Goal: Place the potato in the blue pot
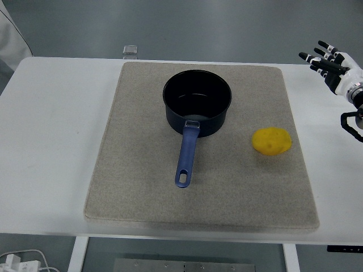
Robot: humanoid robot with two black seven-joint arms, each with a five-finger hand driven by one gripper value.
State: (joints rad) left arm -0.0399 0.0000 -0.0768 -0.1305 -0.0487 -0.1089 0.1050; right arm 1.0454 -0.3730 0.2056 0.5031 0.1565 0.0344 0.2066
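The right hand (332, 63) is hovering at the table's (51, 130) far right edge, fingers spread and holding nothing. The yellow potato (272, 141) is lying untouched on the beige mat (136, 181), right of the empty blue pot (197, 102). Nothing is done yet.

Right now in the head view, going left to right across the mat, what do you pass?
Pot handle → yellow potato → right robot hand, open, beyond the mat's right edge. The handle overlaps the blue pot.
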